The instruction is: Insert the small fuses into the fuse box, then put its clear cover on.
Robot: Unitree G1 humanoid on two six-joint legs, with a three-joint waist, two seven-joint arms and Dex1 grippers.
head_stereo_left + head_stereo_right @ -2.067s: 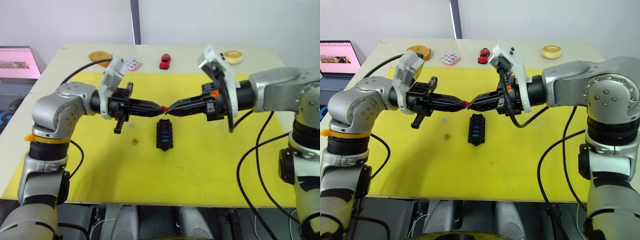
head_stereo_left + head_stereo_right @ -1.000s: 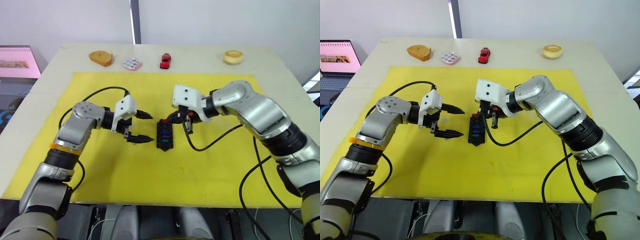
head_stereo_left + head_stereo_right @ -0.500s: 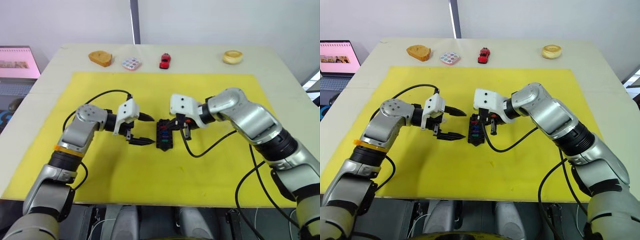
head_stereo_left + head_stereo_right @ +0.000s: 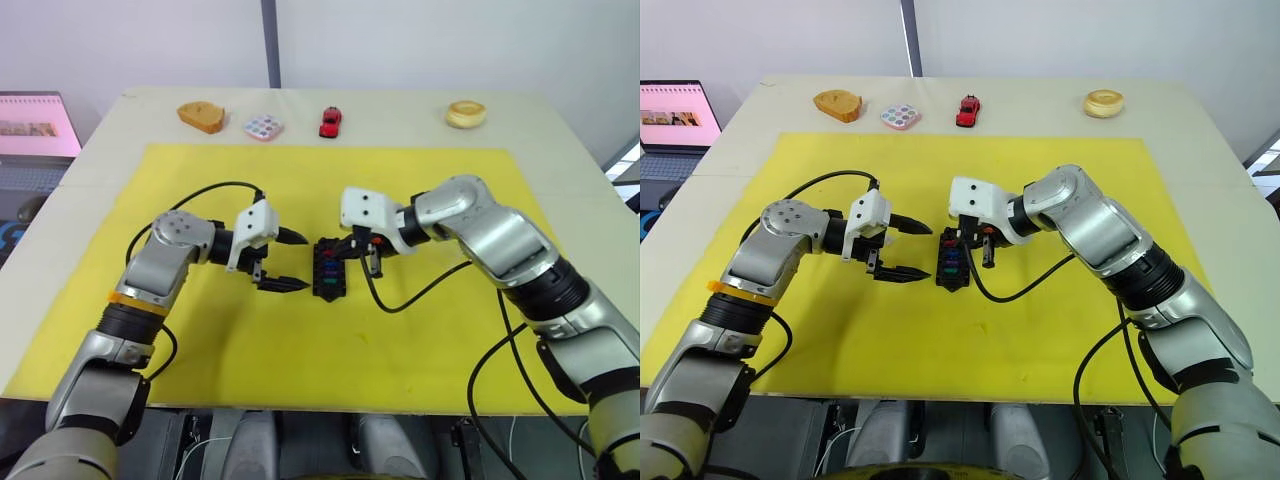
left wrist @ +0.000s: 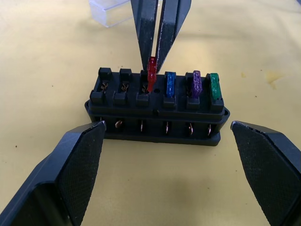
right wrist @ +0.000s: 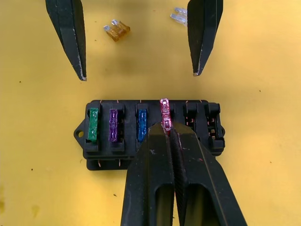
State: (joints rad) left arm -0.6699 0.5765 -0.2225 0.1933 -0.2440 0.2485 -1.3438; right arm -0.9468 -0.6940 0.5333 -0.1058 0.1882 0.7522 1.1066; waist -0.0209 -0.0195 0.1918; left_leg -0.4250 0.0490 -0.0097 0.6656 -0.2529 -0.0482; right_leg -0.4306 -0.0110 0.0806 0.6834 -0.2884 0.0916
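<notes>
Fuse box at the centre of the yellow mat, black and two-rowed, with my right gripper pinching the red fuse between closed fingers and holding it upright in the fourth slot of the row. In that same row, green, purple and blue fuses already stand seated side by side; the two slots beyond the red one are bare. My left gripper hovers just beside the box on its left, its fingers spread wide, one tip off each end of the block and touching neither. On the mat past the box, an amber fuse lies flat, and near it a pale, clear-looking fuse. From the left wrist camera, a corner of the clear cover shows on the mat behind the box. Along the far edge of the tabletop sit a tan wooden piece, a pastel-dotted white tile, a red toy car and a tan ring. A laptop glows off the tabletop's left side.
</notes>
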